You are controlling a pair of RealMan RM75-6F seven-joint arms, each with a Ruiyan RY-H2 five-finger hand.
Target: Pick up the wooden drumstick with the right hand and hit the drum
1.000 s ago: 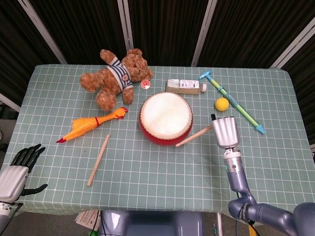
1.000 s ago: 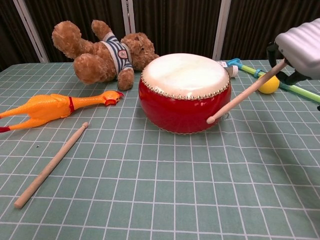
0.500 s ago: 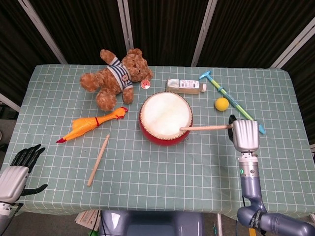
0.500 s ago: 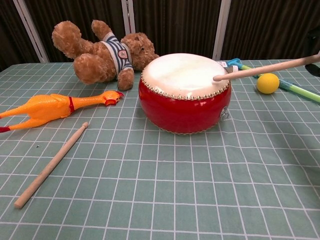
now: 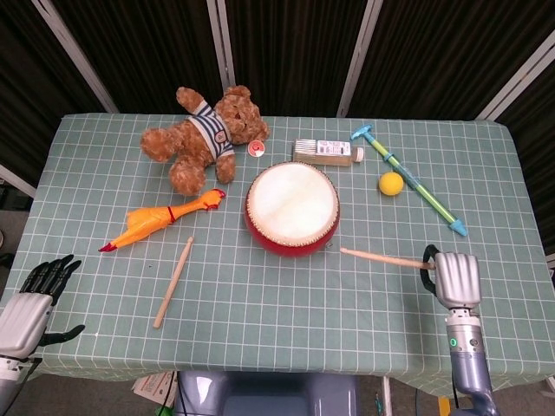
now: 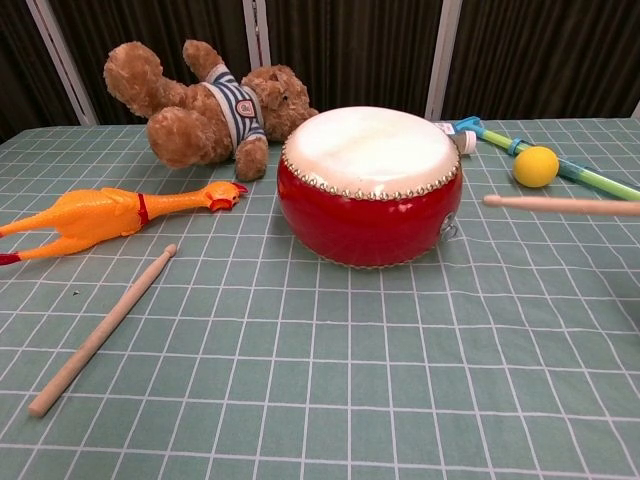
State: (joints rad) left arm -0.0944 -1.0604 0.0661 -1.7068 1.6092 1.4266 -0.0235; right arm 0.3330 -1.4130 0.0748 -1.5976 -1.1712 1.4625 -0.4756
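Note:
A red drum [image 5: 292,208] [image 6: 369,185] with a white skin stands in the middle of the table. My right hand [image 5: 454,277] is at the table's right front and grips a wooden drumstick [image 5: 381,257] [image 6: 560,204]. The stick points left toward the drum, and its tip is clear of the drum's right side. The hand itself is outside the chest view. A second wooden drumstick [image 5: 174,281] [image 6: 103,329] lies on the cloth at the front left. My left hand [image 5: 35,299] hangs at the table's front left corner, holding nothing, fingers apart.
A teddy bear [image 5: 206,135] and a rubber chicken [image 5: 160,218] lie left of the drum. Behind the drum lie a small carton [image 5: 327,152] and a red cap [image 5: 256,151]. A yellow ball [image 5: 391,182] and a blue-green toy pump [image 5: 409,179] lie at the back right.
My right hand has drawn back toward the front right edge, taking the drumstick off the drum skin; the tip now sits right of the drum. The left hand has not moved.

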